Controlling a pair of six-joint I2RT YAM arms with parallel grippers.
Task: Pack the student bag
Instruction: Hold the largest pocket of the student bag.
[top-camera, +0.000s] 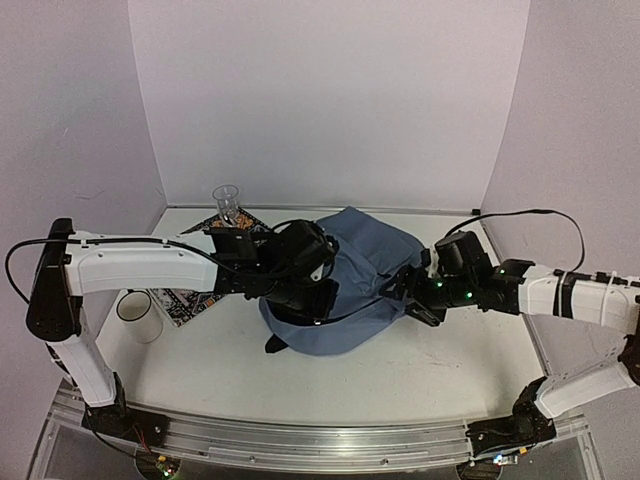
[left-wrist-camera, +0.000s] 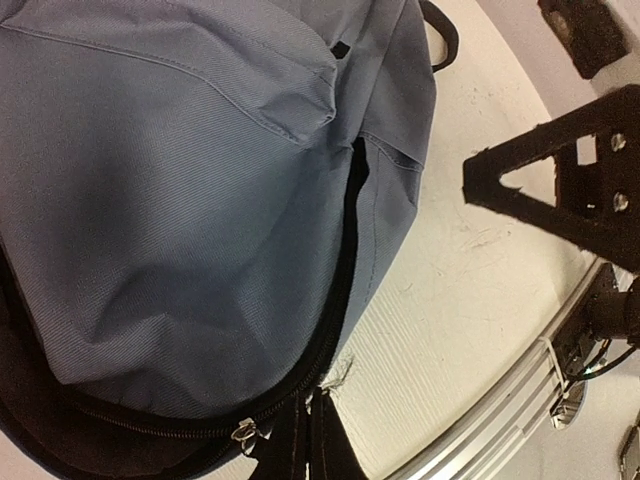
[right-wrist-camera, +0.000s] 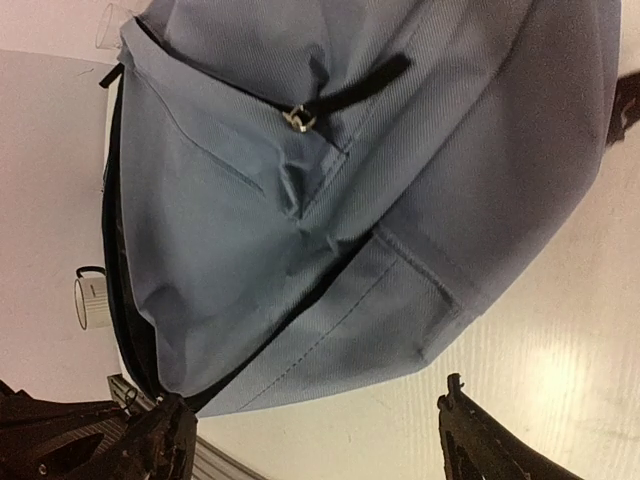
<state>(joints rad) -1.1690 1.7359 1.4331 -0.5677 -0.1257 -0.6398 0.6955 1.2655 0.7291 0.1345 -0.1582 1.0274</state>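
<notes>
Right gripper (right-wrist-camera: 316, 392) gapes beside student bag (right-wrist-camera: 300, 230); only overhead shows patterned book (top-camera: 190, 300).

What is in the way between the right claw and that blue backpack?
Nothing visible. The right claw is open and faces the backpack from close up, with only a strip of bare table showing between them.
</notes>
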